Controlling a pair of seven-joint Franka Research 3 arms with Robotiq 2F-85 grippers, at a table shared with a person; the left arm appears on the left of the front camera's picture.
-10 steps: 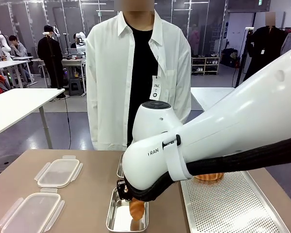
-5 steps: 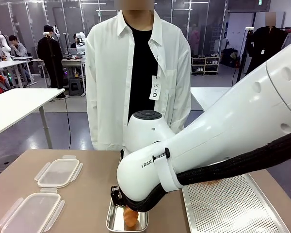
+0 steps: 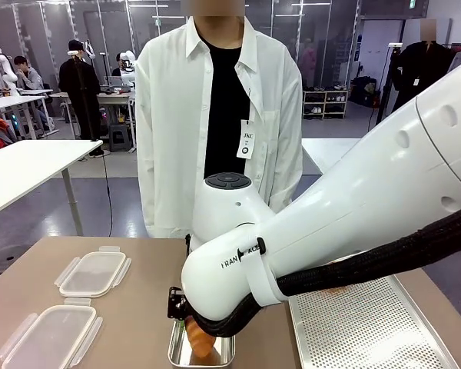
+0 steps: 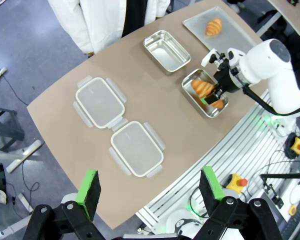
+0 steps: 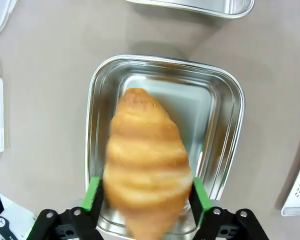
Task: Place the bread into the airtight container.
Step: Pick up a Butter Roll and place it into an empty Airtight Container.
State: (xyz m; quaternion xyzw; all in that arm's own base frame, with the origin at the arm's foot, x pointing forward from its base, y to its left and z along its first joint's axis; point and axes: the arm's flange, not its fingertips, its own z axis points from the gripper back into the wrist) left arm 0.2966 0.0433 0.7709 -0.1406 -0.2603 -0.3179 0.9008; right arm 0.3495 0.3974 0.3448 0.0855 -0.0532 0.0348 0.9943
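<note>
**Croissant at the near steel container, right jaws on either side of it**

The right arm [image 3: 346, 223] is the largest thing in the front view. Its white bulk comes in from the right and covers the middle of the tabletop [image 3: 138, 307]. It hides most of the far steel container [image 4: 166, 49] and the far end of the perforated tray [image 3: 376, 323]. A person [image 3: 177, 115] in a white shirt stands at the far edge, partly behind the arm.

The left wrist view looks down from high above and shows the layout unblocked. The tray lies at the robot's right with a second croissant [image 4: 213, 26] on it. A far lid [image 4: 100, 102] and a near lid [image 4: 136, 148], both clear plastic, lie flat just beside each other at the left, well apart from the tray. The two steel containers stand between lids and tray, and the far one's floor is bare.

The near steel container [image 5: 230, 125] has the croissant [image 5: 147, 170] within its rim, lengthwise, with one tip towards the near wall. The croissant is blurred, so I cannot tell whether it rests on the floor.

The right arm bends down over this container with its wrist pointing at the tabletop. The right jaws stand wide, with one of the green pads [image 5: 93, 197] at each flank of the croissant. I cannot tell whether the pads press it or only stand beside it.

The left arm hangs high off the near edge, with the left jaws spread wide and holding nothing.
</note>
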